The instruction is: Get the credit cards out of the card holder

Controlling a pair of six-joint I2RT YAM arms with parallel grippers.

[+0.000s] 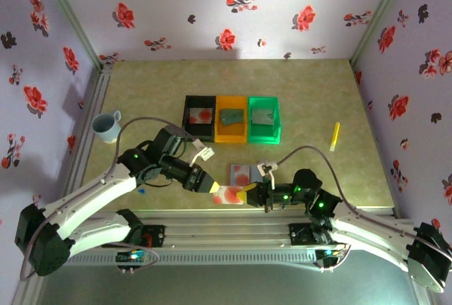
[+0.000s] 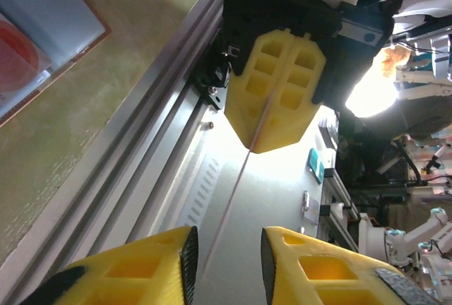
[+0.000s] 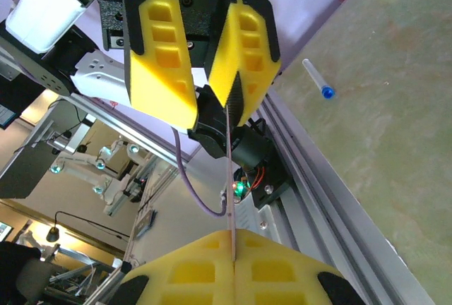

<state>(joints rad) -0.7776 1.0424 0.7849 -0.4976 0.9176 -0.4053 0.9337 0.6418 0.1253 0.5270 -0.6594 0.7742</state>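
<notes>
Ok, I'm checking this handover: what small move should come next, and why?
Probably close the left gripper on the credit card: the right gripper already clamps it, while the left jaws only straddle it, with gaps on both sides.

Card holder [image 1: 237, 171] lies before the row of bins [image 1: 232, 137], cup [image 1: 107, 127] well left.
</notes>
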